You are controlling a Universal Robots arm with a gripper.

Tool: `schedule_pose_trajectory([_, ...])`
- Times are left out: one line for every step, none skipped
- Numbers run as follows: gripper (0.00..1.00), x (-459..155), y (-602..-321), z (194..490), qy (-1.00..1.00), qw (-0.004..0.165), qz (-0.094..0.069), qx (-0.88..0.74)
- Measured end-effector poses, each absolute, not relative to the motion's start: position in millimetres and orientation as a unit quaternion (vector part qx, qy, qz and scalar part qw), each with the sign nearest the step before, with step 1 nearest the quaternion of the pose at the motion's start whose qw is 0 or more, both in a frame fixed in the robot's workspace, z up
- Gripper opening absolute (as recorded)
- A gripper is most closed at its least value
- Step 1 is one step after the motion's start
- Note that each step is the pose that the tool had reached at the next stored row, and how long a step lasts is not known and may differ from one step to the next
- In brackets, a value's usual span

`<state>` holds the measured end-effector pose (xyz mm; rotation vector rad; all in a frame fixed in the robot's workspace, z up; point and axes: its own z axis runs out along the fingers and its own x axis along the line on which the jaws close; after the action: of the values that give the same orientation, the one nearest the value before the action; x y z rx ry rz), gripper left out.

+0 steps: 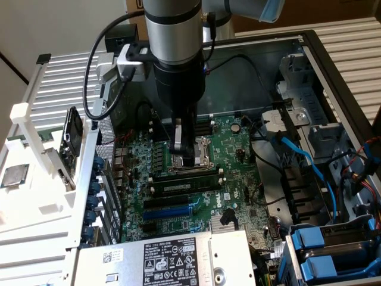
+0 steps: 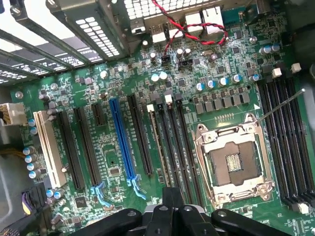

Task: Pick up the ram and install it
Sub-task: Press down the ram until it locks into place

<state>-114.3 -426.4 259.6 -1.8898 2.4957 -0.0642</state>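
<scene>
Mid-frame, gripper (image 1: 186, 156) fingers clenched, held above the board near the CPU socket (image 2: 235, 164). Risk: uneven push leaves one end unlatched or stresses the motherboard (image 1: 250, 179).

One motherboard (image 1: 238, 179) – one empty processor socket (image 2: 235, 164) on it. One ram stick (image 1: 186, 186) seated in a slot. One blue expansion slot (image 2: 123, 142), one white one (image 2: 47, 147). Two blue drive caddies (image 1: 321, 253) at the exterior view's near right – one robot arm (image 1: 172, 42).
</scene>
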Motion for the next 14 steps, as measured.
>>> schedule_pose_trajectory([0.11,-114.3,-426.4,259.6,0.802,0.005,-0.021,-0.597])
schedule_pose_trajectory([0.11,-114.3,-426.4,259.6,0.806,0.005,-0.021,-0.591])
schedule_pose_trajectory([0.11,-114.3,-426.4,259.6,0.811,0.005,-0.021,-0.585])
schedule_pose_trajectory([0.11,-114.3,-426.4,259.6,0.815,0.005,-0.021,-0.579])
schedule_pose_trajectory([0.11,-114.3,-426.4,259.5,0.824,0.004,-0.021,-0.567])
schedule_pose_trajectory([0.11,-114.3,-426.4,259.6,0.828,0.004,-0.021,-0.560])
schedule_pose_trajectory([0.11,-114.3,-426.3,259.6,0.832,0.004,-0.021,-0.554])
schedule_pose_trajectory([0.11,-114.3,-426.4,259.6,0.836,0.004,-0.021,-0.548])
schedule_pose_trajectory([0.11,-114.3,-426.3,259.6,0.840,0.004,-0.021,-0.542])
schedule_pose_trajectory([0.11,-114.3,-426.4,259.6,0.844,0.004,-0.021,-0.535])
schedule_pose_trajectory([0.11,-114.3,-426.4,259.6,0.848,0.003,-0.021,-0.529])
schedule_pose_trajectory([0.11,-114.3,-426.3,259.6,0.852,0.003,-0.021,-0.523])
schedule_pose_trajectory([0.11,-114.3,-426.3,259.6,0.856,0.003,-0.021,-0.516])
schedule_pose_trajectory([0.11,-114.3,-426.4,259.6,0.860,0.003,-0.021,-0.510])
